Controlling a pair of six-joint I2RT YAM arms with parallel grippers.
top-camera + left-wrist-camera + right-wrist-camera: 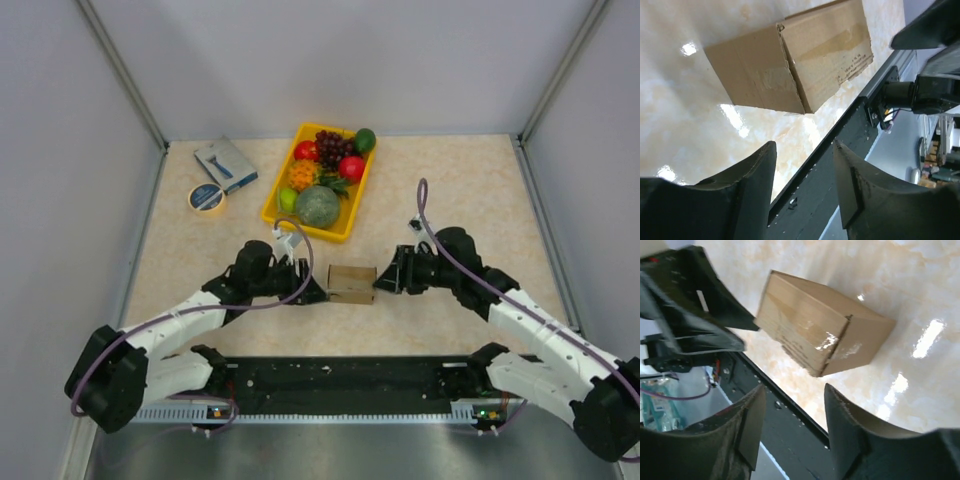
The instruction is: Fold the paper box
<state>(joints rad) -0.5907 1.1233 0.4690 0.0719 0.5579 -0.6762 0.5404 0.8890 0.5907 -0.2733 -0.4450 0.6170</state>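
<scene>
Paper box (351,283) already in cube shape, stands on table (460,190) between both arms. Left gripper (802,150) and right gripper (792,390) both wide, holding nothing, just beside box. Risk: one-sided push slides light box on glossy top; hard squeeze dents wall, springs flap open.

Paper box (790,65) top corner cropped, left wrist view; print (852,67) illegible.
</scene>
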